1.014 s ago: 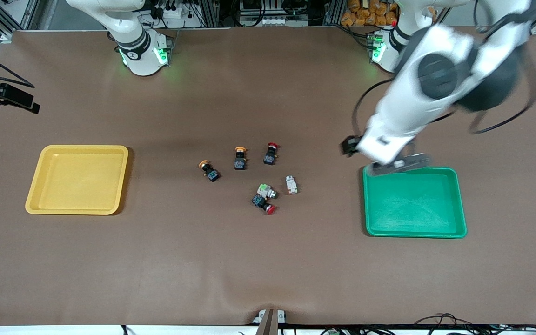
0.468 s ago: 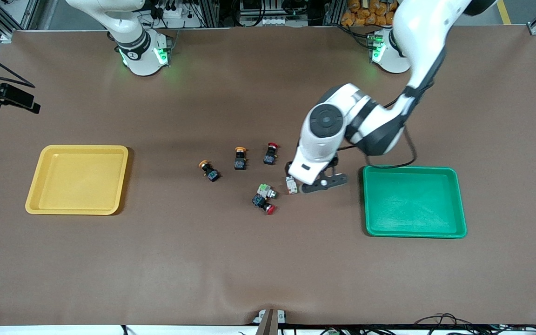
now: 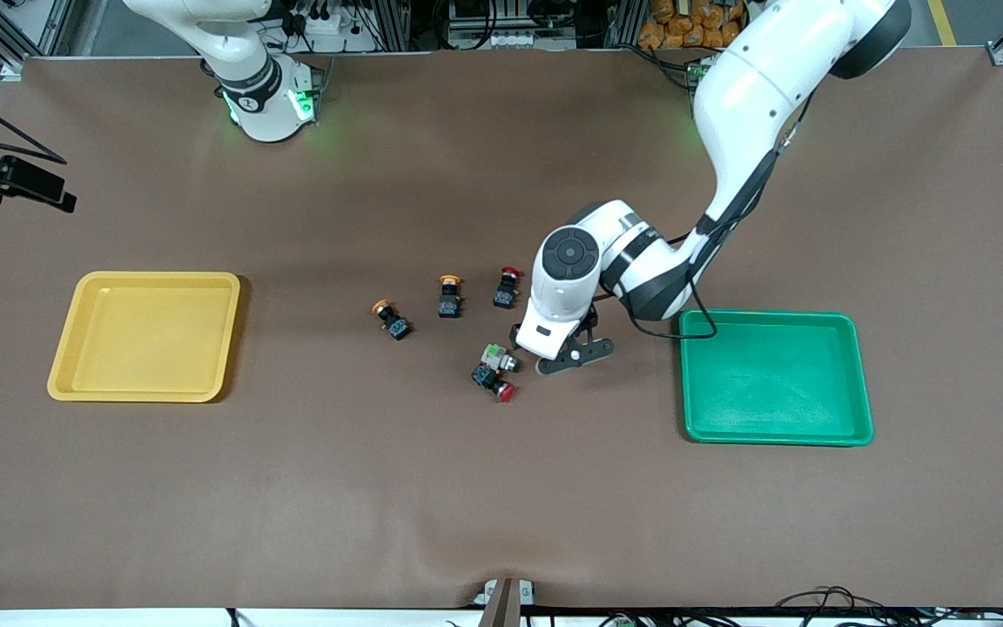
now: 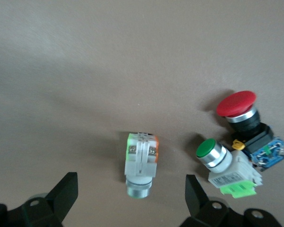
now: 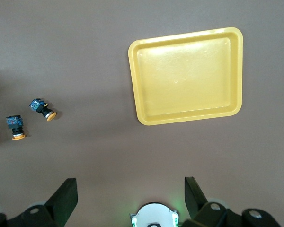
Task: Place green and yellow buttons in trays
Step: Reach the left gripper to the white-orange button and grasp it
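My left gripper (image 3: 555, 355) hangs open just above the table, its fingers on either side of a whitish-silver button (image 4: 141, 163) lying on its side, not touching it. Beside it lies the green-capped button (image 4: 221, 161), also seen at the cluster (image 3: 497, 356). Two yellow-capped buttons (image 3: 392, 320) (image 3: 449, 296) lie toward the right arm's end. The yellow tray (image 3: 149, 335) and the green tray (image 3: 776, 379) hold nothing. My right gripper (image 5: 130, 184) stays open high over the table, at the left edge of the front view.
Two red-capped black switches lie in the cluster: one (image 3: 508, 288) farther from the front camera, one (image 3: 494, 381) touching the green-capped button. My black right gripper (image 3: 10, 178) juts in past the yellow tray.
My left arm swung from over the green tray's edge to the button cluster and came down around the whitish-silver button. Nothing else moved.
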You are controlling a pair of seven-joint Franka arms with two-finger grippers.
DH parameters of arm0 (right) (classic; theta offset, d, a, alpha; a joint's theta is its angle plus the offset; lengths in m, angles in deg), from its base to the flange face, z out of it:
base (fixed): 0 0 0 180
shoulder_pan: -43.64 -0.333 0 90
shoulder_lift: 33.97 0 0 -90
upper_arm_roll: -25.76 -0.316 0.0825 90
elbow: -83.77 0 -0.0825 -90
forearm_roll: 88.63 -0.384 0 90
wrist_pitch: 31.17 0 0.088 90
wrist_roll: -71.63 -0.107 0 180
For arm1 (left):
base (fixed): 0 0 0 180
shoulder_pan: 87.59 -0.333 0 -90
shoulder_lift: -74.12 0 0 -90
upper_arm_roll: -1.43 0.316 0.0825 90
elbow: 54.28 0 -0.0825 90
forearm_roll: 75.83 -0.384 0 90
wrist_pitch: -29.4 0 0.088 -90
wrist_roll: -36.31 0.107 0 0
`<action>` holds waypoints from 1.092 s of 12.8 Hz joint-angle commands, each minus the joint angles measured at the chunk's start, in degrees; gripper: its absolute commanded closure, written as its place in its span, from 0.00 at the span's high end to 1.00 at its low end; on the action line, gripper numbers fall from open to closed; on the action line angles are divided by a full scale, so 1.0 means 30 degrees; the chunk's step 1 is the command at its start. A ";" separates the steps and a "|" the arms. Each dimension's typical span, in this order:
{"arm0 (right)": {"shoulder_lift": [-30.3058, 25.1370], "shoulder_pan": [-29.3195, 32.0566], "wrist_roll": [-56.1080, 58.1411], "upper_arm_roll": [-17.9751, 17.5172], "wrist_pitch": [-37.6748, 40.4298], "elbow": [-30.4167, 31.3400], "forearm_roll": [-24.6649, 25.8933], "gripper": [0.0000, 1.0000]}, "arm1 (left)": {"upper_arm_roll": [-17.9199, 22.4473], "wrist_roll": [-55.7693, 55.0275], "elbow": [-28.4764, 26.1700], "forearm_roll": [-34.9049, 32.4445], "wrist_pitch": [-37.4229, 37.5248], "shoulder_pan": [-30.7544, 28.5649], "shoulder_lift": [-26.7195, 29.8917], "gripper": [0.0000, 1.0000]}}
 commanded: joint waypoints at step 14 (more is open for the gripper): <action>0.0067 0.0035 -0.0023 -0.0308 0.0202 -0.0340 0.0117 1.00 | 0.0293 -0.0056 0.0354 -0.1036 -0.1759 0.0305 -0.1466 0.00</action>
